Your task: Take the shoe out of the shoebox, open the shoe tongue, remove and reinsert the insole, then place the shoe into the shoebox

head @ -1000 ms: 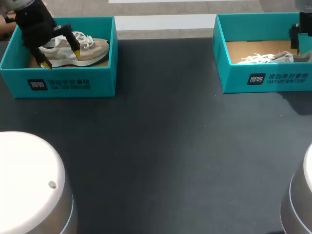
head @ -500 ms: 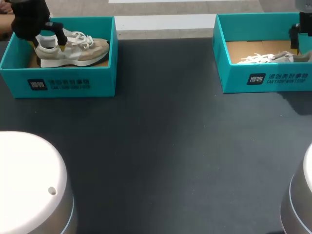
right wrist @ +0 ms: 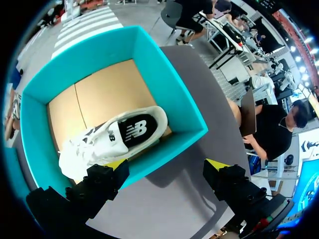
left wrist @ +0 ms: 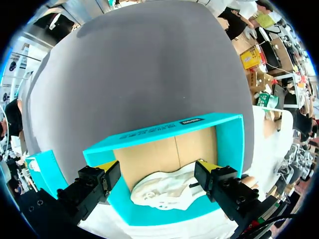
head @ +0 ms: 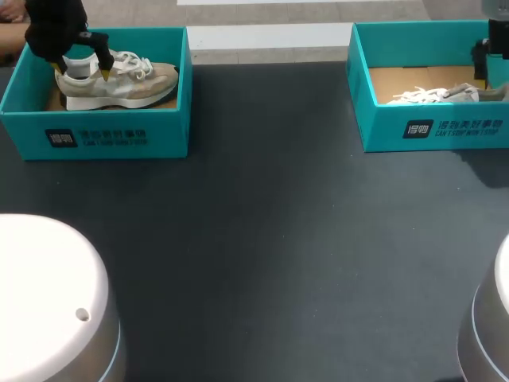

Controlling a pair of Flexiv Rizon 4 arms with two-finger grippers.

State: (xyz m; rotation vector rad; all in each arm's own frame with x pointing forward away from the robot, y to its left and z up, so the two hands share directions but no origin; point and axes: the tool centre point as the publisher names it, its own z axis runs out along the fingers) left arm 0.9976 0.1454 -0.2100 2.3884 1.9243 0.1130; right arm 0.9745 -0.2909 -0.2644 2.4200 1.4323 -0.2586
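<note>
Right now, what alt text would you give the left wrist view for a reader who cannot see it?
The left gripper hangs open over a teal shoebox, its yellow-tipped fingers on either side of a beige and white shoe lying on the box's cardboard floor. Dark table stretches beyond the box.

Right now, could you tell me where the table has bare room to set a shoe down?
The table is bare between the left box and right box and along their near side. Crowded: the left box, its shoe under the left pincer.
</note>
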